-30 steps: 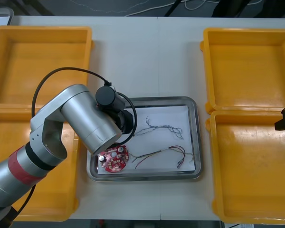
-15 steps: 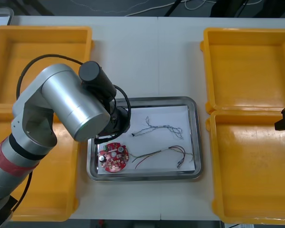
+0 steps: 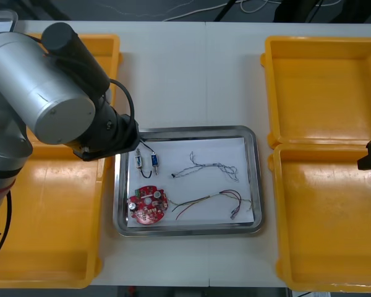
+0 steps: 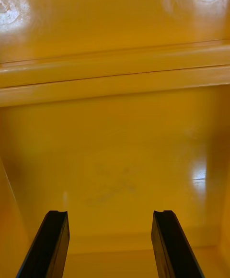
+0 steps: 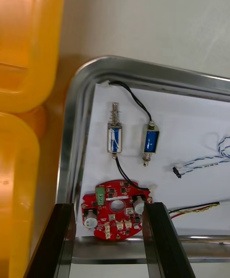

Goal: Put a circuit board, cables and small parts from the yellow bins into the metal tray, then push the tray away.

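The right gripper point(image 4: 109, 214) hangs with its claw spread wide above the bare floor of a yellow bin point(image 4: 115, 163). The left gripper point(image 5: 110, 206), claw likewise apart and clasping nothing, hovers over the left end of the metal tray point(image 5: 72, 129). Just past its fingertips lies the round red circuit board point(image 5: 109, 219). Off to one side are the twisted blue and white cable point(image 5: 206, 163) and the red and yellow cable point(image 5: 196, 207), and farther ahead two small metal parts point(image 5: 115, 139) trail a black cable point(image 5: 136, 101).
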Tool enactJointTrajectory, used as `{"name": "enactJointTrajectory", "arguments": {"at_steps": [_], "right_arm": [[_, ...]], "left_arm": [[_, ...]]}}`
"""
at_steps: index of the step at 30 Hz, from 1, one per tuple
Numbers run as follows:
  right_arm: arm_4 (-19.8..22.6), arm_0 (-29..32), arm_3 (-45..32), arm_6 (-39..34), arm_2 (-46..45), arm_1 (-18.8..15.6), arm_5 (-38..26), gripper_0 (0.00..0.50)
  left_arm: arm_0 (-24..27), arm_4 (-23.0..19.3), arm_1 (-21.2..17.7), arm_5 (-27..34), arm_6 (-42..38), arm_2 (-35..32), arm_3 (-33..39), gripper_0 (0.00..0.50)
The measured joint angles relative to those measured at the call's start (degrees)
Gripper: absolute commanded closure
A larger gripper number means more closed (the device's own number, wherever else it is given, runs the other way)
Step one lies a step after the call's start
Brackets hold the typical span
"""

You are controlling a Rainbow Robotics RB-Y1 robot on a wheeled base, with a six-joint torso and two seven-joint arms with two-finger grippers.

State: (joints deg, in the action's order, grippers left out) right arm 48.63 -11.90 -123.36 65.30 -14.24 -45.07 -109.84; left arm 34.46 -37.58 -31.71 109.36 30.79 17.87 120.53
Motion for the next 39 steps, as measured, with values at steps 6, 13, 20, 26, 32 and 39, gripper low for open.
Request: {"name": "enactJointTrajectory", "arguments": {"at_steps": [6,13,20,26,32,39], "right_arm": [[0.93,0.06,-1.75,0.0,0.05,0.37,0.0,0.0],[1.14,-0.08,-5.04,0.01,1.78,0.37,0.0,0.0],[2.09,-2.31,-5.71,4.06,7.02,0.37,0.0,0.0],[2.78,-4.48,-6.69,11.09,11.18,0.37,0.0,0.0],[2.93,-7.28,-9.01,15.01,16.83,0.37,0.0,0.0],[3.5,-10.99,-9.32,22.37,24.23,0.37,0.0,0.0]], "left_arm": [[0.03,-2.0,-3.39,0.14,0.64,-4.88,1.63,0.092],[0.04,-3.21,-7.33,0.18,4.62,-8.53,2.25,0.09],[-0.05,-3.4,-10.84,0.27,15.89,-13.15,2.22,0.091],[-2.27,-3.65,-13.53,0.28,24.5,-17.01,2.2,0.092],[-5.89,-7.09,-16.16,0.28,24.51,-19.42,1.5,0.09],[-9.48,-10.22,-17.32,0.28,24.51,-21.41,1.49,0.09]]}}
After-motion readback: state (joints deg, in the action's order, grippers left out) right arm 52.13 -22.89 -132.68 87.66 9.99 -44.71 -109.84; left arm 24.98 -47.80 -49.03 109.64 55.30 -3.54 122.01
